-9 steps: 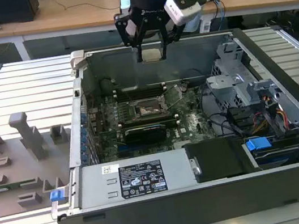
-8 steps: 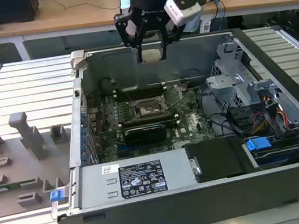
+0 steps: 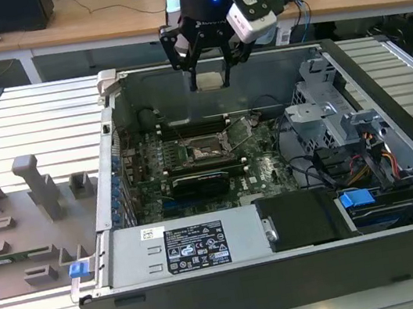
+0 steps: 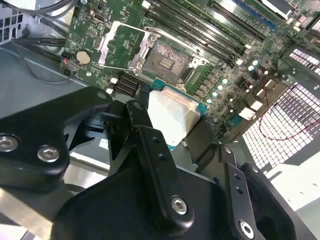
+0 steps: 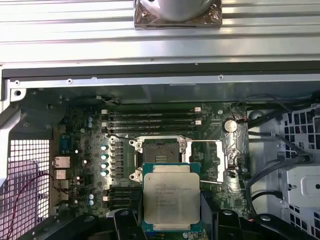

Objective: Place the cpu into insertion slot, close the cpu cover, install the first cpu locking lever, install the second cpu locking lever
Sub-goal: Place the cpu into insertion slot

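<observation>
**Q:** While your gripper (image 3: 209,75) hangs over the open computer case (image 3: 289,267), what does it carry?

**A:** Entry: your jaws are clenched on the cpu (image 5: 171,196). Black fingers (image 5: 125,222) press two opposite edges, and the silvery top faces the first wrist view.

**Q:** Where does the cpu sit relative to the insertion slot (image 5: 161,155)?

**A:** You have it above the slot and apart from it, not touching. In the exterior view it is well above the slot. In the first wrist view the chip's edge overlaps the slot's frame.

**Q:** What state is the slot in?

**A:** It is uncovered, with the pale pin field exposed. Your cpu cover (image 4: 140,52) stands swung open to one side of the slot, and green motherboard (image 5: 80,150) shows through its window. Long memory slots (image 5: 150,117) run along another side of the slot.
</observation>
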